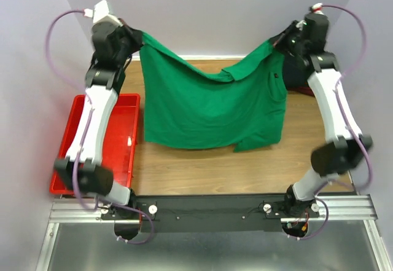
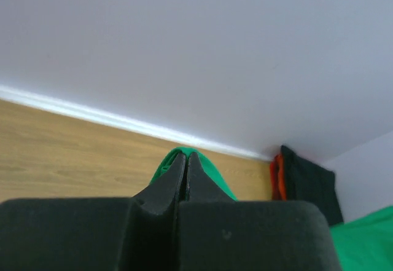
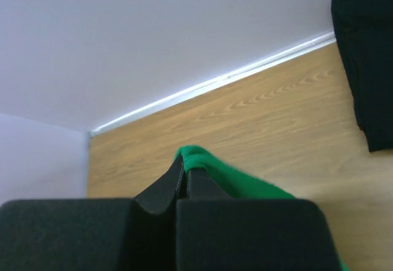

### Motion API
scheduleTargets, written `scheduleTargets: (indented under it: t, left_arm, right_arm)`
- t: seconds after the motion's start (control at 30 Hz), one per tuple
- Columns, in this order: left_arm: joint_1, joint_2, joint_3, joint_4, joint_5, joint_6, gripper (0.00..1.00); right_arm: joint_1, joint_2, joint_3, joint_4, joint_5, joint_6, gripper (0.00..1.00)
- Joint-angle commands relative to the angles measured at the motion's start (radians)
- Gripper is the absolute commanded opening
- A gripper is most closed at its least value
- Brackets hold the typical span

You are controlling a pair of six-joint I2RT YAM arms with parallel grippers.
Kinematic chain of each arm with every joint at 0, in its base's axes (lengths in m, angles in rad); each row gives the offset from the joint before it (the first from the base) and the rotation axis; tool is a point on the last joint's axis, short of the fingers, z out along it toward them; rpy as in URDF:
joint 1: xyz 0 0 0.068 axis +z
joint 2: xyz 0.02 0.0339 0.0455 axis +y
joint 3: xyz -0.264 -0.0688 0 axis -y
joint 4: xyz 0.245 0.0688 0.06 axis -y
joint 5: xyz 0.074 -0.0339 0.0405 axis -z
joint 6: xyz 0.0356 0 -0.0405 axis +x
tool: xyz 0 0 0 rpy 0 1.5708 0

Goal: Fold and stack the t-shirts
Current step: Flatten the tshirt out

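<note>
Above the far half of the light wooden desk (image 1: 202,166), hanging spread wide in the air: bright green cloth short-sleeved t-shirt (image 1: 209,108). Pinched at its upper left corner by the left end effector (image 1: 138,37) and at its upper right corner by the right end effector (image 1: 276,40), both raised near the back wall. Sagging along the top edge, with the collar dipping between the two grips. Lower hem reaching toward the middle of the desk; whether touching the wood, impossible to tell from above.

From the left wrist camera: black fingers (image 2: 175,176) pressed narrow together, clamped on a fold of green cloth poking out just past the tips. From the right wrist camera: the same, fingers (image 3: 169,182) closed tight on a green fold bulging out to the right of the tips.

At the far right corner of the desk, against the wall and behind the right arm: bundled black cloth t-shirt (image 2: 310,188). Just beside it and touching, on the side nearer the desk's middle: a strip of dark red cloth t-shirt (image 2: 276,176).

At the left edge of the desk, under the left arm: rectangular red plastic tray (image 1: 126,102), close beside the green shirt's left edge, well apart from the other two shirts.
</note>
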Motion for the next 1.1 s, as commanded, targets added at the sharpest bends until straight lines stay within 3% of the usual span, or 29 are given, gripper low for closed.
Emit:
scheduleTargets:
  t: [0.0,0.17,0.33,0.5,0.63,0.73,0.77,0.87,0.93,0.97,1.0,1.03,1.07]
  left_arm:
    - [0.042,0.214,0.192,0.103,0.117,-0.019,0.00]
    - [0.100,0.347,0.485,0.053,0.194,-0.041,0.00]
    - [0.149,0.297,0.439,0.065,0.217,-0.032,0.00]
    - [0.163,0.183,0.135,0.083,0.229,-0.027,0.00]
    - [0.162,0.067,-0.182,0.140,0.250,-0.059,0.00]
    - [0.162,0.020,-0.416,0.166,0.278,-0.073,0.00]
    - [0.154,0.010,-0.524,0.180,0.278,-0.073,0.00]
    - [0.137,-0.017,-0.667,0.207,0.244,-0.069,0.00]
    - [0.120,-0.004,-0.761,0.214,0.234,-0.069,0.00]
    - [0.087,0.000,-0.798,0.217,0.220,-0.072,0.00]
    - [0.087,0.008,-0.812,0.215,0.220,-0.075,0.00]
    - [0.065,0.011,-0.824,0.215,0.206,-0.079,0.00]
    - [0.056,0.011,-0.842,0.215,0.198,-0.085,0.00]
  right_arm:
    - [-0.021,0.188,0.270,0.077,-0.117,0.005,0.00]
    - [-0.050,0.341,0.538,0.076,-0.197,0.031,0.01]
    - [-0.076,0.296,0.483,0.082,-0.203,0.031,0.01]
    - [-0.086,0.166,0.182,0.091,-0.178,0.028,0.01]
    - [-0.089,0.059,-0.263,0.108,-0.175,0.051,0.01]
    - [-0.096,-0.015,-0.500,0.138,-0.156,0.036,0.00]
    - [-0.099,-0.033,-0.663,0.170,-0.145,0.030,0.01]
    - [-0.154,-0.055,-0.892,0.239,-0.160,0.022,0.04]
    - [-0.194,-0.019,-0.956,0.266,-0.189,0.015,0.13]
    - [-0.201,0.004,-0.991,0.270,-0.185,0.009,0.24]
    - [-0.201,0.005,-1.001,0.272,-0.181,0.008,0.24]
    - [-0.201,0.006,-1.011,0.278,-0.181,0.010,0.40]
    - [-0.201,-0.006,-1.025,0.284,-0.180,0.013,0.50]
